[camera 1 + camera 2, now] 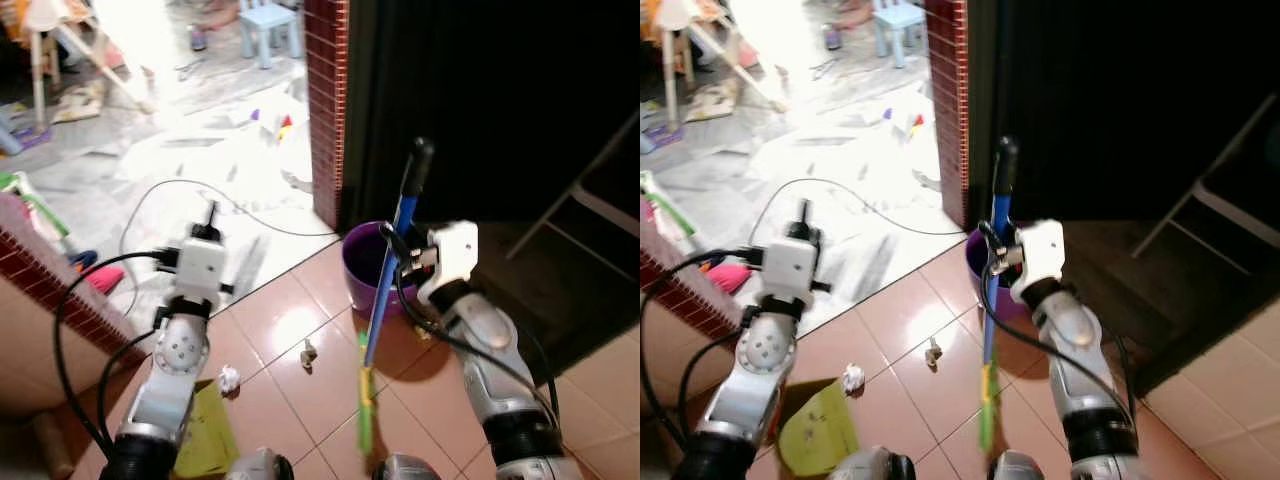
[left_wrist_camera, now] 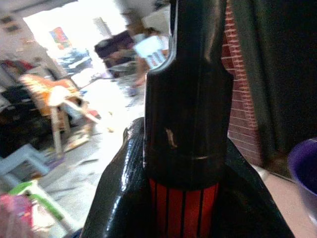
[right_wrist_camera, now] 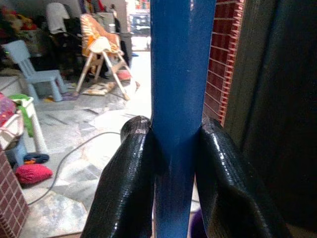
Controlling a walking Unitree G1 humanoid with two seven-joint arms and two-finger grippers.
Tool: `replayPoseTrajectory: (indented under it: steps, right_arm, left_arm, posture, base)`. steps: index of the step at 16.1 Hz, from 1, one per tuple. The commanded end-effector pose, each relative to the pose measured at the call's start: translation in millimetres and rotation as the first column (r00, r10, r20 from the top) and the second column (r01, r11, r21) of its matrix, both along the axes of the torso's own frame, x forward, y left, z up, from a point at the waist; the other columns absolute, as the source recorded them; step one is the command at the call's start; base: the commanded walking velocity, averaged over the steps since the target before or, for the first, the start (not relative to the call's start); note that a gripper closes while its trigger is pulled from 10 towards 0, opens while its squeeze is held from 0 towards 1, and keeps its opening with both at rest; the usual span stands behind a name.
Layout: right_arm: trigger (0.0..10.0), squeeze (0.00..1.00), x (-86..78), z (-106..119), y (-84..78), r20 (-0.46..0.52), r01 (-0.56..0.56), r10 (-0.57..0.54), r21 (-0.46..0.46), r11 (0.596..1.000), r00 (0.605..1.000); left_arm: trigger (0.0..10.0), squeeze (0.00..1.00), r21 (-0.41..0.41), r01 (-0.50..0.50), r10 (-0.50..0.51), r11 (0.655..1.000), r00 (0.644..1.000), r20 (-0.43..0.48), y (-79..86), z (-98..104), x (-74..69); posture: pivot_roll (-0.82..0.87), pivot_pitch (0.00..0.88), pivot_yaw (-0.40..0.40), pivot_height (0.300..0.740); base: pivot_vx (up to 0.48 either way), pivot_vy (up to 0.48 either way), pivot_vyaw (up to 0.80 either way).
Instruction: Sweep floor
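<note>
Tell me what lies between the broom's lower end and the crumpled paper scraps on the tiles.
Nothing visible does. The right gripper holds the blue broom handle, its green lower end beside bare tile. One paper scrap and another lie to its left. The purple bucket stands behind, out of that path.

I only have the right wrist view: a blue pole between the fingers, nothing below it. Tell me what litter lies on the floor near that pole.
Observer: Two crumpled white scraps lie on the tiles. The near scrap is just left of the broom that the right hand grips. The far scrap lies further left.
Operator: Report what stands behind the pole.
Observer: A purple bucket stands right behind it, at the foot of the brick pillar.
Operator: Now say what the left hand is doing.
Observer: The left hand is shut on a black handle with a red-striped band.
</note>
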State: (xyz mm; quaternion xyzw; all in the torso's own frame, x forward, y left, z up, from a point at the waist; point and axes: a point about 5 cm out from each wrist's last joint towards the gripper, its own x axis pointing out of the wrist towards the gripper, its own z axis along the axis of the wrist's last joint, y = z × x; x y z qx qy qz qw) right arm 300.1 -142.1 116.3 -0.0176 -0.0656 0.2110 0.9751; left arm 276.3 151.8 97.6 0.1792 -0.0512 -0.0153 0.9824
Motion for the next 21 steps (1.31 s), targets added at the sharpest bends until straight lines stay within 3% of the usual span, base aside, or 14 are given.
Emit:
replayPoseTrajectory:
  steps: [1,5,7,10,12,15,17,21]
  right_arm:
    - [10.0,0.00,2.6,7.3,9.3,0.031,-0.038,0.038,0.004,0.999,0.999]
    - [10.0,0.00,-3.8,8.0,12.2,0.035,-0.055,0.054,0.018,0.998,0.998]
    - [10.0,0.00,-5.8,6.4,9.8,0.031,-0.055,0.055,0.012,0.998,0.998]
    - [10.0,0.00,-7.1,4.0,8.0,0.022,-0.040,0.040,0.015,0.999,0.999]
    - [10.0,0.00,-8.3,4.5,11.6,0.033,-0.058,0.059,-0.010,0.998,0.998]
    - [10.0,0.00,-9.3,7.4,14.9,0.060,-0.060,0.062,-0.041,0.997,0.996]
    - [10.0,0.00,-10.7,9.5,12.3,0.083,-0.033,0.039,-0.067,0.997,0.996]
    - [10.0,0.00,-9.7,12.1,1.2,0.127,0.064,-0.048,-0.126,0.990,0.991]
  left_arm:
    - [10.0,0.00,-0.017,0.024,-0.023,1.000,0.998,0.051,-10.6,12.2,1.1]
    - [10.0,0.00,-0.048,0.009,-0.007,0.999,0.999,0.052,-28.0,10.1,0.9]
    - [10.0,0.00,-0.030,0.000,0.002,1.000,0.998,0.059,-21.8,12.9,0.5]
    - [10.0,0.00,-0.015,-0.098,0.099,0.995,0.991,0.095,-4.6,20.5,0.2]
    - [10.0,0.00,0.021,-0.110,0.106,0.994,0.985,0.132,-4.0,25.9,1.4]
    - [10.0,0.00,0.004,-0.085,0.083,0.996,0.983,0.164,-20.1,34.5,9.2]
    - [10.0,0.00,0.040,-0.075,0.064,0.996,0.971,0.230,-31.8,44.7,13.1]
    - [10.0,0.00,-0.010,-0.020,0.021,1.000,0.972,0.235,-50.7,49.6,24.5]
  posture:
    - [-0.12,0.000,0.055,0.740]
    - [-0.14,0.000,0.063,0.740]
    - [-0.14,0.000,0.069,0.740]
    - [-0.14,0.000,0.071,0.740]
    - [-0.13,0.000,0.068,0.740]
    - [-0.14,0.000,0.071,0.740]
    - [-0.14,0.000,0.076,0.740]
    - [-0.16,0.000,0.078,0.740]
  base:
    - [0.000,0.000,0.79]
    - [0.000,0.000,0.77]
    - [0.000,0.000,0.62]
    - [0.000,0.000,0.37]
    - [0.000,0.000,0.00]
    - [0.000,0.000,0.00]
    - [0.000,0.000,0.00]
    - [0.000,0.000,0.00]
